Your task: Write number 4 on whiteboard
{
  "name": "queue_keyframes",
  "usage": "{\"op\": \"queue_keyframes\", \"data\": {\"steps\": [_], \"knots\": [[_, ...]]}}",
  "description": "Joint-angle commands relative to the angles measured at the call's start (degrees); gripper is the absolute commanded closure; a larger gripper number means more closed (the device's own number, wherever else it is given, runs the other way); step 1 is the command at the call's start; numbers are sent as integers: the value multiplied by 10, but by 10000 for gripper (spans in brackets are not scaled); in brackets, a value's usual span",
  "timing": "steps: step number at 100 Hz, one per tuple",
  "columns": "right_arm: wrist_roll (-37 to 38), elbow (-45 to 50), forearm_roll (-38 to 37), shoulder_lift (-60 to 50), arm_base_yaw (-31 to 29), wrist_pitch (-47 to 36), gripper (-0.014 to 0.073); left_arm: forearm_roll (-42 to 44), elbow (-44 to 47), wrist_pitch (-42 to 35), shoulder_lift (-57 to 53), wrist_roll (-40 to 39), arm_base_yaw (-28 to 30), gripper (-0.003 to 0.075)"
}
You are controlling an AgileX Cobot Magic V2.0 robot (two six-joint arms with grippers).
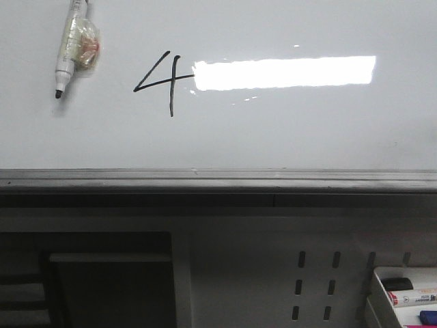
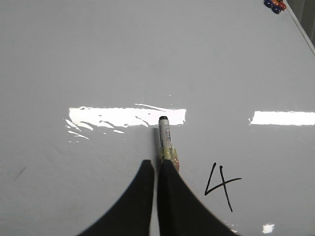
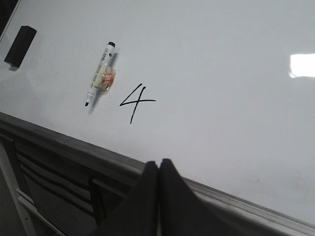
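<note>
**One black "4" on the board, one marker lying beside it**

One hand-drawn, open-topped black number 4 (image 1: 164,80) stands on the large glossy white whiteboard (image 1: 273,130), its crossbar touching the left end of the bright rectangular light reflection (image 1: 284,72). One white marker pen with a black tip (image 1: 68,51), a clear wrap around its barrel, lies on the board at about 9 o'clock from the digit, just beside it and apart from the strokes.

In the left wrist view the left hand (image 2: 156,164) is slightly open, a narrow gap between its two dark fingers; the marker lies right at the fingertips, but whether they grip it I cannot tell. The digit sits near this hand, at about 4 o'clock from the marker's cap in that picture. In the right wrist view the right hand (image 3: 158,164) is clenched on nothing, hanging over the grey metal lower rim (image 1: 218,179), well apart from the digit.

One black block-shaped eraser (image 3: 20,46) rests far up the board. Beneath the rim hangs a grey perforated panel (image 1: 273,273), and a white tray (image 1: 379,294) holds three markers.
</note>
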Motion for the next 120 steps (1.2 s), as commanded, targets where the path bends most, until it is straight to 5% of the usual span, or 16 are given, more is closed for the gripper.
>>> {"op": "queue_keyframes", "data": {"steps": [1, 86, 94, 101, 120], "knots": [[-3, -13, 15, -8, -3, -28, 638, 0, -15, -4, 6, -1, 0, 741], [-3, -13, 18, -8, -3, -28, 638, 0, -13, -4, 6, -1, 0, 741], [-3, -13, 18, -8, -3, -28, 638, 55, -10, -2, 6, -8, 0, 741], [-3, -13, 18, -8, -3, -28, 638, 171, 0, 1, 10, -87, 10, 741], [-3, -13, 18, -8, -3, -28, 638, 569, 37, 28, 25, -509, 116, 741]]}}
